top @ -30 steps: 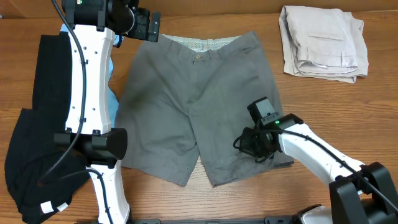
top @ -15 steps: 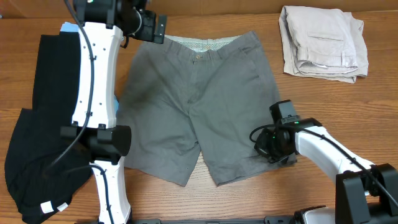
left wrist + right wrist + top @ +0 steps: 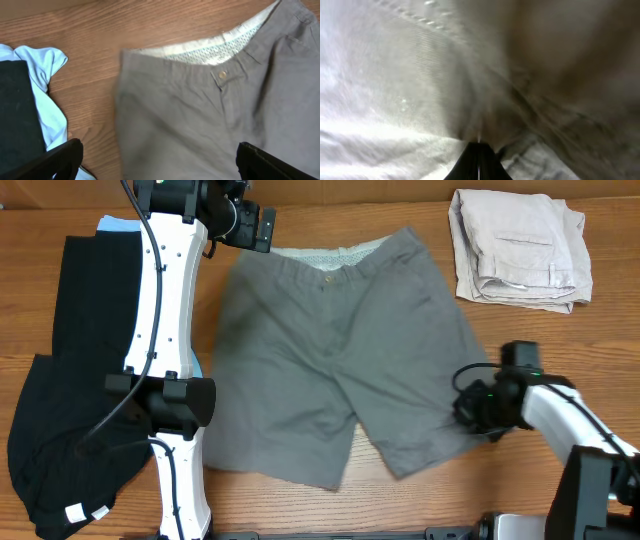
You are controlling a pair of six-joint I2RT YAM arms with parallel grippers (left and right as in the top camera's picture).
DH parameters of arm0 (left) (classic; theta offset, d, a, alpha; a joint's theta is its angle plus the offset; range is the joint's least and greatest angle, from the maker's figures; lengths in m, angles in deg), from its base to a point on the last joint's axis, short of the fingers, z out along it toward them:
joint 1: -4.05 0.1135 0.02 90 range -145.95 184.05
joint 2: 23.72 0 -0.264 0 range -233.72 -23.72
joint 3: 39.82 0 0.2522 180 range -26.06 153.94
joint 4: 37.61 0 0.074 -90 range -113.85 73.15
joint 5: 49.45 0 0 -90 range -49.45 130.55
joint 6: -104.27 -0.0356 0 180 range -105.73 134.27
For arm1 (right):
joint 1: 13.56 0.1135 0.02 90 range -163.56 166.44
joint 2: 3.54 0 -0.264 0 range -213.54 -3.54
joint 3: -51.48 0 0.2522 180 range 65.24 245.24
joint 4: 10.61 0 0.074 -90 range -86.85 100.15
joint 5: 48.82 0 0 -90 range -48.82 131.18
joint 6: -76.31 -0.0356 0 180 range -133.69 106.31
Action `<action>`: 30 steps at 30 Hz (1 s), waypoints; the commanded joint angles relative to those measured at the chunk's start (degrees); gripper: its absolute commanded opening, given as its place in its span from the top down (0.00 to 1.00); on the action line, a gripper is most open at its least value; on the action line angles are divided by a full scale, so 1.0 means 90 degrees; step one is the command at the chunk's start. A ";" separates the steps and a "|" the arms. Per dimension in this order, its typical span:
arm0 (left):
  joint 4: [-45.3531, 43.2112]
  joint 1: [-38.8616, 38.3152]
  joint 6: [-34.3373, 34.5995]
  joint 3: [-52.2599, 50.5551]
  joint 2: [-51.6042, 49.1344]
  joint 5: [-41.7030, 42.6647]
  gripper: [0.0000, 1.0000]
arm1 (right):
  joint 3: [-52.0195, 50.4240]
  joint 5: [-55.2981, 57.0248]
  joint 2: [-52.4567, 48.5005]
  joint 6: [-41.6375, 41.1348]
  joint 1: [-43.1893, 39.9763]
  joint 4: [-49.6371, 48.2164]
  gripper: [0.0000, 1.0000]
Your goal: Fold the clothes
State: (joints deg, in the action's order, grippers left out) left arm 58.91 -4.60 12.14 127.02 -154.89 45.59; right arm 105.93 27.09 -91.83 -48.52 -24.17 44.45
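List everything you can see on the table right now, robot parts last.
grey shorts: one, mid-grey, spread at table centre
beige shorts: one, pale beige, folded, far right
black garment: one, black, left edge
light blue cloth: one, pale blue, beside the black garment
table: one, brown wood, under everything
left tool: one, black, open, over the waistband's left end
right tool: one, black, shut on the grey shorts' right-hand leg

Soft, even light from above leaves only faint shadows on the worktop point(image 3: 420, 505) and grey shorts point(image 3: 330, 360). The right wrist view is blurred throughout, washed pale at left and murky brown at right; the left wrist view is sharp.
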 commanded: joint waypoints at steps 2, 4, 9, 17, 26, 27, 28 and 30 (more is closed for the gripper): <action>-0.0172 -0.0002 -0.0284 -0.0010 -0.0053 -0.0063 0.00 | -0.0153 0.0408 -0.0073 0.0673 -0.1171 -0.0041 0.96; -0.0272 -0.0002 -0.0410 -0.0010 -0.0090 -0.0063 0.00 | -0.0092 0.0294 -0.0073 0.1052 -0.1698 -0.0022 0.96; -0.0415 0.0000 -0.0673 -0.0012 -0.0432 -0.0068 0.00 | 0.0559 -0.0799 -0.0024 0.2489 -0.2608 0.0850 0.85; -0.0267 0.0049 -0.1277 -0.0012 -0.1564 -0.0112 0.00 | 0.1955 -0.1464 0.0867 0.3264 -0.2458 0.2548 0.49; -0.0316 0.0083 -0.1651 -0.0012 -0.2467 -0.0053 0.00 | 0.2358 -0.1467 0.1911 0.3206 -0.1739 0.2810 0.34; -0.0345 0.0083 -0.1651 -0.0015 -0.2499 -0.0051 0.00 | 0.2358 -0.1467 0.1936 0.3203 -0.1681 0.2812 0.34; -0.0379 0.0083 -0.1649 -0.0015 -0.2572 -0.0051 0.01 | 0.2358 -0.1467 0.1943 0.3203 -0.1620 0.2812 0.34; -0.0423 0.0083 -0.1649 -0.0017 -0.2684 -0.0005 0.04 | 0.2358 -0.1464 0.1940 0.3206 -0.1491 0.2812 0.34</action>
State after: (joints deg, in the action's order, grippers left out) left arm 55.52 -4.12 -1.06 126.87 -177.29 44.97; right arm 126.04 14.39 -74.91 -20.26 -38.86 69.93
